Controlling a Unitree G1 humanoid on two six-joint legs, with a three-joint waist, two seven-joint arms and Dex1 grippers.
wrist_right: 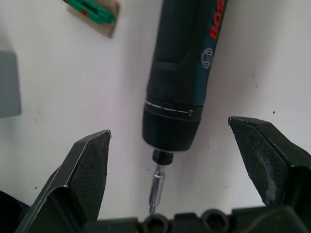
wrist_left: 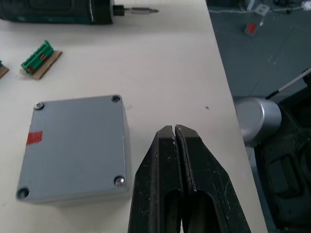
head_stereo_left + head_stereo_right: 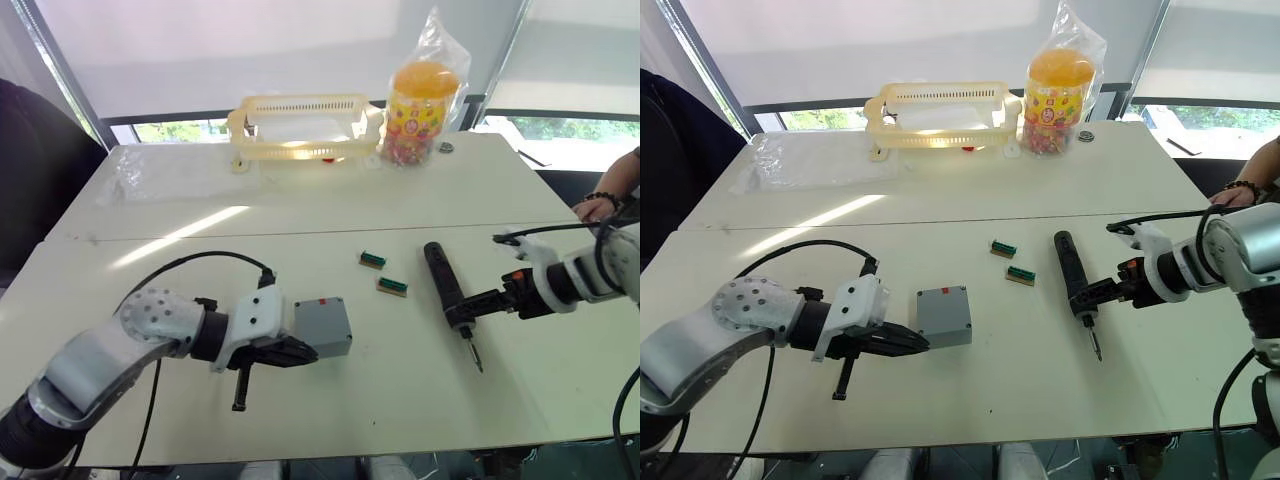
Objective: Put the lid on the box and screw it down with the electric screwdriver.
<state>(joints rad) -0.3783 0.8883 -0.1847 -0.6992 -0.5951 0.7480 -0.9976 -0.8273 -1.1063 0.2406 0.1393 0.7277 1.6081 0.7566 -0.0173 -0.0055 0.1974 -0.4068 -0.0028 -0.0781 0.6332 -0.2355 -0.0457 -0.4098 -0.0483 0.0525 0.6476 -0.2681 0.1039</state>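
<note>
The screwdriver point(image 1: 182, 73) lies flat on the table point(image 3: 300, 250), long axis running away from me, bit toward my right gripper point(image 1: 175, 184), whose fingers spread wide around its tip end, holding nothing. My left gripper point(image 2: 176, 179) is closed and empty, just beside the lidded box point(image 2: 75, 145).

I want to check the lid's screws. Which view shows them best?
The left wrist view: it looks down on the lid, with screws in two corners and two holes seemingly empty. Both eye views show the closed box small and oblique; the right wrist view catches just an edge.
</note>
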